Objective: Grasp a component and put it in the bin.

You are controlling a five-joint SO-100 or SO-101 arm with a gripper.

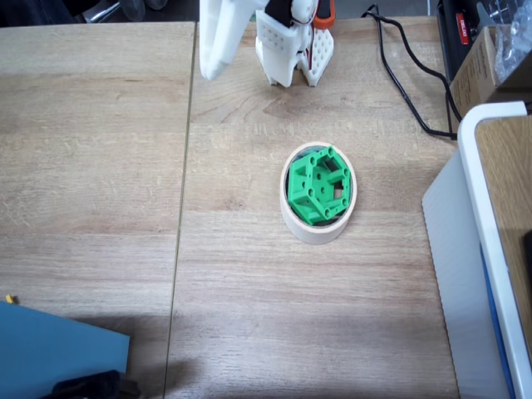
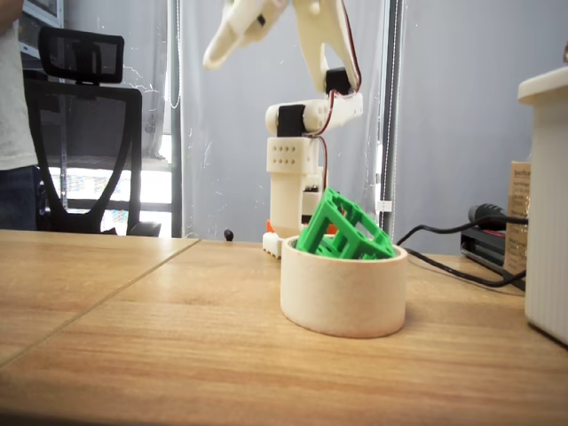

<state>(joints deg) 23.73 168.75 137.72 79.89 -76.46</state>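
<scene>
You have a wooden table (image 1: 100,166) with a seam running down it in a fixed view. A black cable (image 1: 399,75) snakes along the far right, near a cardboard box (image 1: 482,62). A large white and blue box (image 1: 482,249) stands at the right edge. A blue sheet (image 1: 50,349) lies at the lower left corner. Behind the table, a black office chair (image 2: 84,133) stands by a window.

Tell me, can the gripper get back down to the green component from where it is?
Probably yes. The gripper hangs raised above the table, and the green component sits tilted in the masking tape roll, sticking up above its rim with nothing over it.
</scene>
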